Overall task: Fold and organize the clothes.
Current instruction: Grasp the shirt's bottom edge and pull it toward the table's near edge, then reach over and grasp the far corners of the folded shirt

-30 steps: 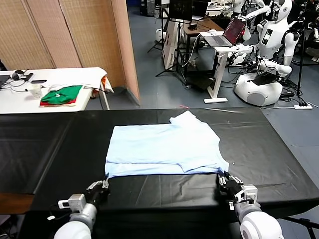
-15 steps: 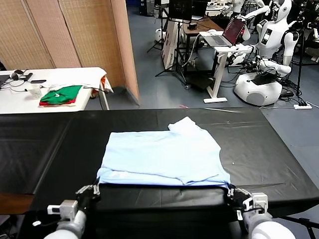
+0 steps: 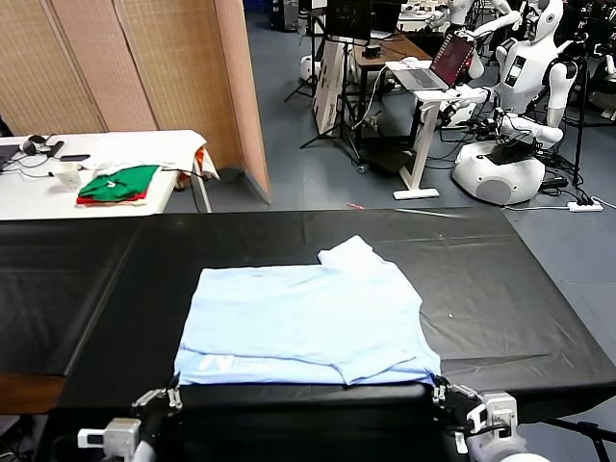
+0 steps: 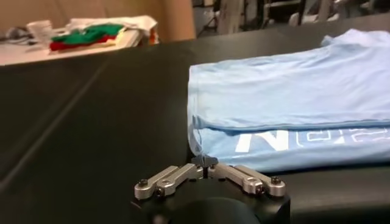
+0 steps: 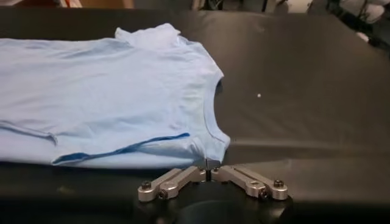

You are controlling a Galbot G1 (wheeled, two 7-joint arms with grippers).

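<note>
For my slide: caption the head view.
Both grippers at the near hem of a folded light-blue T-shirt on the black table.

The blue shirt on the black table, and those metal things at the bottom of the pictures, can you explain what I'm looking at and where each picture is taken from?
This is a two-armed robot folding laundry. The wide picture comes from a camera on its head, looking down at a black table. The other two come from cameras on its wrists, each looking past its own gripper.

On the table lies a pale blue T-shirt, folded over on itself, with white lettering showing along the near edge. The left gripper sits at the shirt's near left corner, the right gripper at its near right corner, both low at the table's front edge. In the wrist views their fingers meet right at the shirt's edge; whether they pinch it is unclear.

Farther back, a white side table holds folded green and red garments. Another white robot stands in the room behind.
</note>
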